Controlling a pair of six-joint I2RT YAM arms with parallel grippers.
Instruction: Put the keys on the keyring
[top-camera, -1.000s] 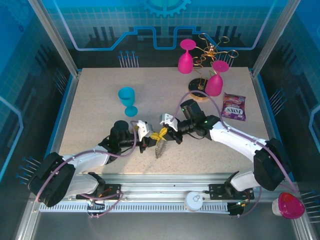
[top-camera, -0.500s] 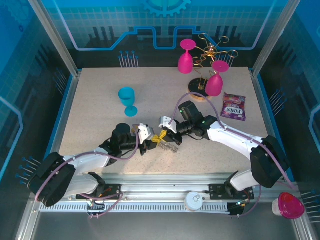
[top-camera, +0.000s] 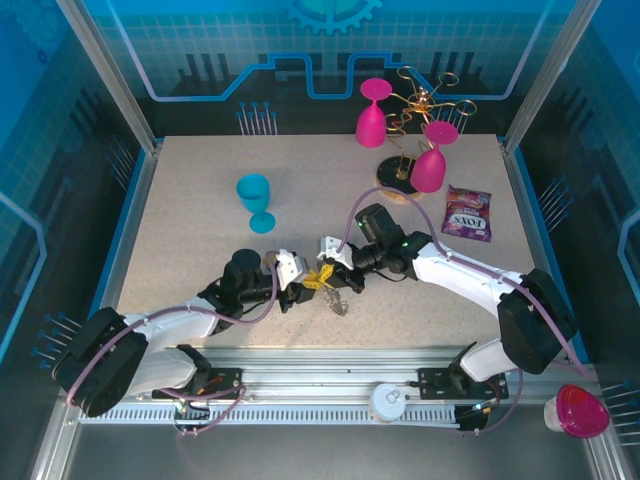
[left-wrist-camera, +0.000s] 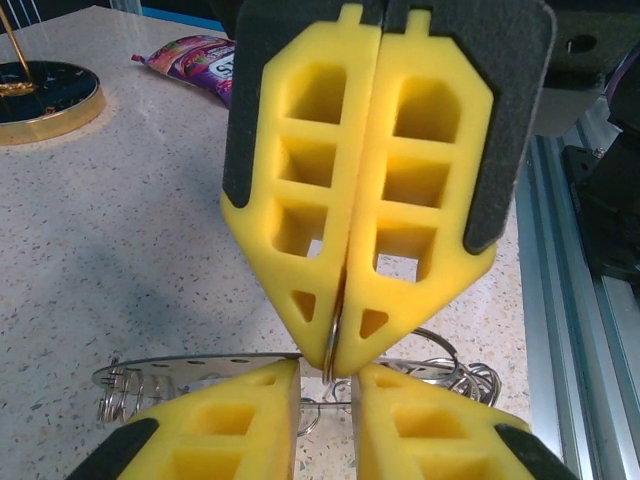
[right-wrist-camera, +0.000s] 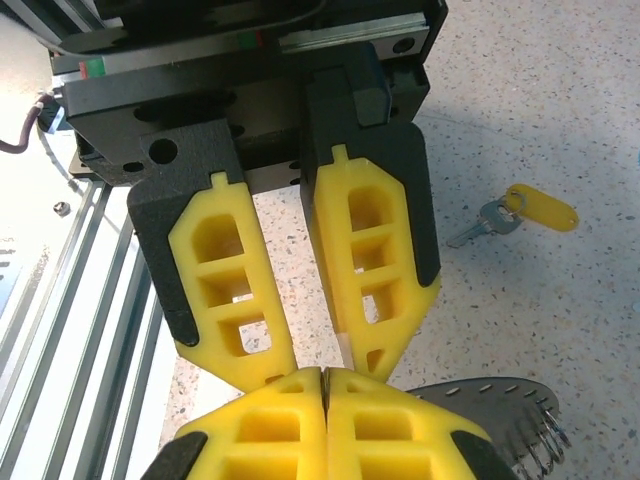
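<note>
**Item: keyring** (left-wrist-camera: 165, 372). A flat metal plate with a wire-coil fringe. I judge it light, stiff and slick, with springy coils.
Location: low over the counter (left-wrist-camera: 120, 230), its thin rim pinched in my closed right gripper (right-wrist-camera: 325, 395).
My left gripper (left-wrist-camera: 326, 405) has its pads slightly parted and clamps nothing.

**Item: key** (right-wrist-camera: 535, 208). Metal head with a yellow plastic tag, and a thin blade. It lies flat on the counter, apart from the ring.
Best hold: across the head.
</note>
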